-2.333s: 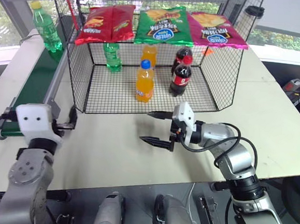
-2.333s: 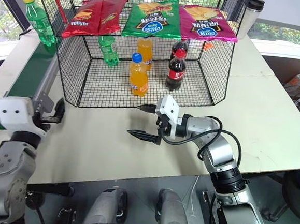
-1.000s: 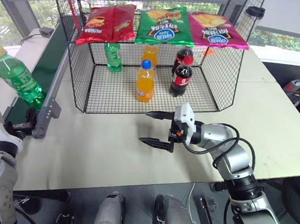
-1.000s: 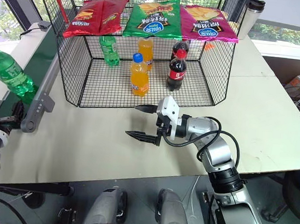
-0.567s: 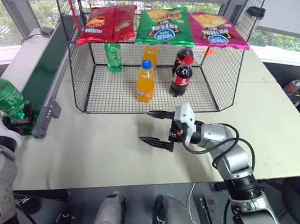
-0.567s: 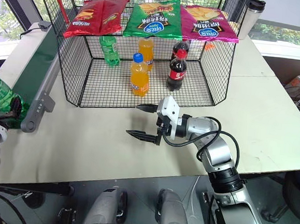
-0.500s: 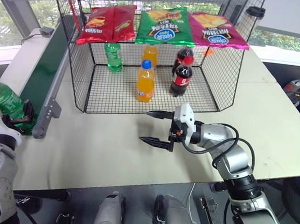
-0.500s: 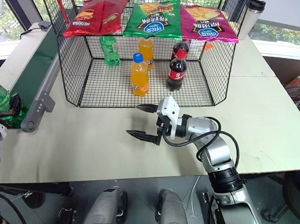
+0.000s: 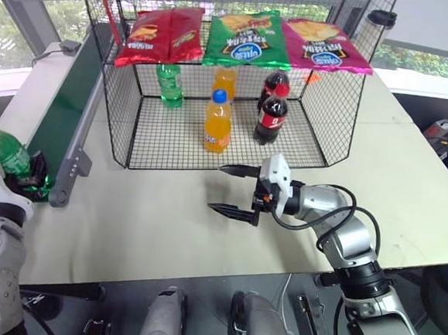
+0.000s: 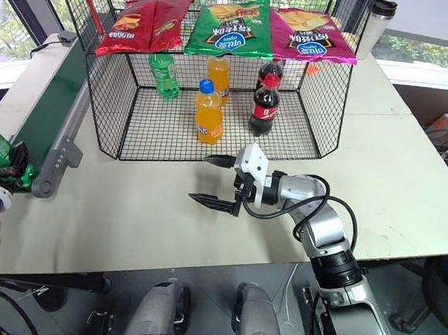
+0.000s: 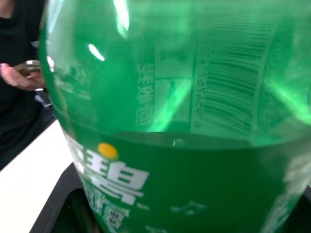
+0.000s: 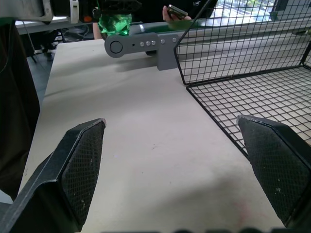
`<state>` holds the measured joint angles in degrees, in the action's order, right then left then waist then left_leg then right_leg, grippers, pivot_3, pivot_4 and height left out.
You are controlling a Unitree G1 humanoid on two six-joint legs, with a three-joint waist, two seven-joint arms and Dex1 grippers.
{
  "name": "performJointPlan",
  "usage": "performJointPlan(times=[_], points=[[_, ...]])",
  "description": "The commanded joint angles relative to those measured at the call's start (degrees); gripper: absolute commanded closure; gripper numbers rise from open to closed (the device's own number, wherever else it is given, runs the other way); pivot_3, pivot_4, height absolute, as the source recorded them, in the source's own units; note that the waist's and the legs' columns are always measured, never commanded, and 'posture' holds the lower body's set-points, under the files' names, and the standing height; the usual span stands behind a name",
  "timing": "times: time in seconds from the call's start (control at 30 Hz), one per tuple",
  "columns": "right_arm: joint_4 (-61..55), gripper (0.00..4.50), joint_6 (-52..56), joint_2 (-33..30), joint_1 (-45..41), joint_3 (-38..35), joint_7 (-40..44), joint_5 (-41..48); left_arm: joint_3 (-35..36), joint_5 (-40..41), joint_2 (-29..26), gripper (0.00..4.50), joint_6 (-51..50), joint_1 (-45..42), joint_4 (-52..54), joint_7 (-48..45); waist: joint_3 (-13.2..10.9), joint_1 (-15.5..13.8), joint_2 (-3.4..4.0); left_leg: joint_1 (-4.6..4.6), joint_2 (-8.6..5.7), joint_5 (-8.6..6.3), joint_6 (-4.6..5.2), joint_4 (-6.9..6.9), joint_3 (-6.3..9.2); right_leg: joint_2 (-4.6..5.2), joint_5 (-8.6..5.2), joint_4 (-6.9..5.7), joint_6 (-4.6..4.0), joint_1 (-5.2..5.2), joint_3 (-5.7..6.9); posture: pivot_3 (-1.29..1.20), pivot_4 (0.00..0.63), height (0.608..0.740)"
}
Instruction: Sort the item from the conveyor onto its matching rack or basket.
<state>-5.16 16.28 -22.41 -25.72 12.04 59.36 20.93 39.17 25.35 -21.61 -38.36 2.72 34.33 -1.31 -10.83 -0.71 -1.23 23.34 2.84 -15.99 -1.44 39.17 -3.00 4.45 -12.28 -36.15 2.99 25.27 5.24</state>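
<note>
Green bottle (image 9: 0, 154) carried down the conveyor (image 9: 63, 116), now tilted

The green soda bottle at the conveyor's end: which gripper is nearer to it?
Left. The left gripper is shut on the green soda bottle at the conveyor end. The right gripper hangs open over the table in front of the wire cage, well away.
</note>
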Motion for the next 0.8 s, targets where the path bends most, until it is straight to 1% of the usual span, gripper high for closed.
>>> performJointPlan(times=[0.03, 0.13, 0.23, 0.33, 0.4, 0.53, 0.6, 0.73, 0.8], points=[[-0.4, 0.0, -1.0, 0.4, -1.0, -0.7, -0.2, 0.3, 1.9, 2.3, -3.9, 1.75, -0.6, -2.0, 5.7, -0.9, 0.0, 0.0, 0.0, 0.0, 0.0, 0.0, 0.0, 0.0, 0.0, -0.01, 0.0, 0.0, 0.0, 0.01, 0.0, 0.0, 0.15, 0.74], [-0.5, 0.0, -1.2, 0.4, -0.9, -0.9, -0.4, 0.3, 0.8, 4.4, -6.7, 1.75, -2.2, -2.5, 7.8, -3.0, 0.0, 0.0, 0.0, 0.0, 0.0, 0.0, 0.0, 0.0, -0.01, -0.01, 0.0, 0.0, 0.0, 0.01, 0.0, 0.0, 0.15, 0.74], [-0.2, 0.0, -1.2, 0.4, -0.9, -1.0, -0.9, 0.1, -2.5, 6.4, -9.2, 1.75, -3.7, -3.6, 9.6, -5.3, 0.0, -0.1, 0.0, 0.0, 0.0, 0.0, 0.0, 0.0, -0.01, 0.0, 0.0, 0.01, 0.0, 0.01, -0.01, 0.0, 0.15, 0.74], [0.0, 0.0, -1.2, 0.5, -0.9, -1.0, -1.3, 0.1, -6.0, 8.3, -9.4, 1.75, -4.7, -5.5, 9.9, -6.2, 0.0, 0.0, 0.0, 0.0, 0.0, 0.0, 0.0, 0.0, -0.01, 0.0, 0.0, 0.01, -0.01, -0.01, 0.0, 0.0, 0.15, 0.74], [0.1, 0.0, -0.1, 0.9, -1.2, -1.2, -2.6, 0.2, -10.6, 7.4, -7.8, 1.75, -4.2, -7.6, 8.8, -5.4, 0.0, 0.0, 0.0, 0.0, -0.01, 0.0, 0.0, 0.0, -0.02, 0.0, 0.0, 0.01, 0.0, -0.01, -0.02, 0.0, 0.15, 0.74], [0.2, 0.0, 2.1, 0.7, -2.0, -0.8, -5.7, -1.6, -21.4, 2.5, -3.8, 1.75, -0.6, -11.0, 4.2, -4.8, 0.0, -0.1, 0.0, -0.01, -0.01, 0.0, 0.0, 0.0, -0.02, -0.02, 0.01, 0.0, 0.02, -0.01, -0.02, 0.0, 0.15, 0.74], [0.3, 0.0, 2.2, 0.7, -2.1, -0.7, -6.6, -2.4, -24.3, 0.0, -2.5, 1.75, 1.3, -12.1, 1.9, -4.8, 0.0, 0.0, 0.0, 0.0, -0.02, 0.0, 0.0, 0.0, -0.03, -0.02, 0.02, 0.0, 0.02, -0.01, -0.02, 0.0, 0.15, 0.74], [-0.1, 0.0, 2.7, 0.1, -1.9, -0.6, -7.9, -3.7, -31.0, -5.0, 2.2, 1.75, 6.4, -16.5, -5.0, -4.0, 0.0, 0.0, 0.0, 0.02, -0.01, 0.0, 0.0, -0.01, -0.01, -0.06, 0.02, 0.0, 0.02, 0.02, -0.01, 0.0, 0.15, 0.74], [0.3, 0.0, 2.7, -0.2, -2.1, -0.2, -9.4, -5.5, -33.1, -7.9, 3.8, 1.75, 9.3, -18.4, -9.4, -3.6, 0.0, -0.1, 0.0, 0.02, -0.01, 0.0, 0.0, -0.01, -0.02, -0.06, 0.02, 0.0, 0.03, 0.02, -0.01, 0.0, 0.15, 0.74]])
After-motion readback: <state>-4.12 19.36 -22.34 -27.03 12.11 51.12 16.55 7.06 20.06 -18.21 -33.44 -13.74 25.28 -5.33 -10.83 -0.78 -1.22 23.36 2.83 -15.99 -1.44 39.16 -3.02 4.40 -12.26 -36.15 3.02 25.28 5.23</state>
